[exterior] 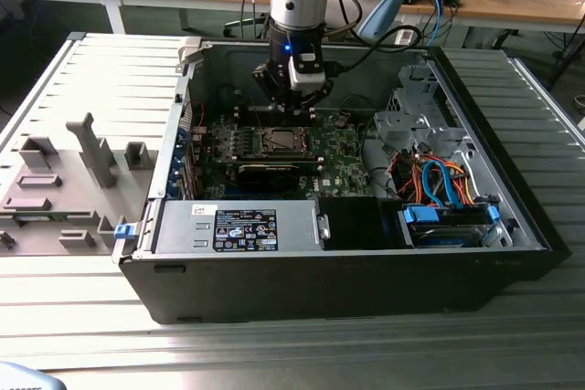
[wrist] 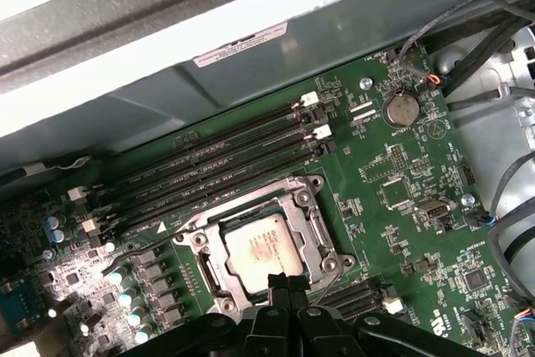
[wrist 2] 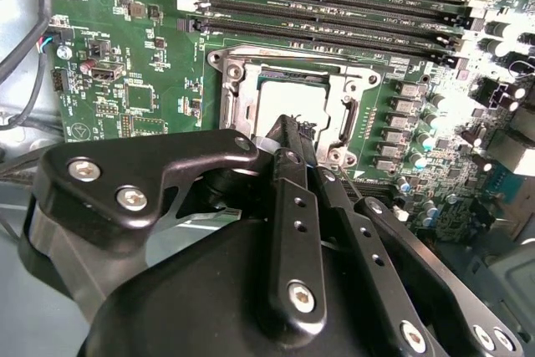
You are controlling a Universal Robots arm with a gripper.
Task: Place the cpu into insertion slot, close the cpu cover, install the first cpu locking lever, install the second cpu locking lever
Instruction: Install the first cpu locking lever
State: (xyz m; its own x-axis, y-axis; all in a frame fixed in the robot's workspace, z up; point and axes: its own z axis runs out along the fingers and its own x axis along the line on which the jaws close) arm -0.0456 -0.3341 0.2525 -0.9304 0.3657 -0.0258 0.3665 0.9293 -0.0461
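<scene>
Gripper: hanging from the arm inside the open computer case [exterior: 512, 226], right above the socket area of the green motherboard [exterior: 343, 148]; in the exterior view it is sitting at [exterior: 294, 102], in the second wrist view at [wrist 2: 288, 135], in the first wrist view at [wrist: 286, 283].
Fingers: pressing together with no gap between the tips [wrist 2: 294, 206] — clenched, gripping nothing visible.
Cpu: lying flat in the insertion slot [wrist: 209, 269], silver top facing up, in both wrist views [wrist: 263, 248] [wrist 2: 292, 102].
Cpu cover: lying down over the chip, its silver frame [wrist: 313, 223] [wrist 2: 238, 102] surrounding the cut-out through which the chip is showing.
Fingertips and socket: tips sitting over the edge of the cover frame; contact cannot be told.
Locking lever: thin wire rod [wrist: 138, 247] running beside the socket — seated or loose cannot be told.
Memory slots: long black connectors [wrist: 217, 160] lying just beside the socket.
Surface: grey ribbed top [exterior: 110, 79] carrying the case, with grey fixtures [exterior: 91, 148] at the exterior view's left.
</scene>
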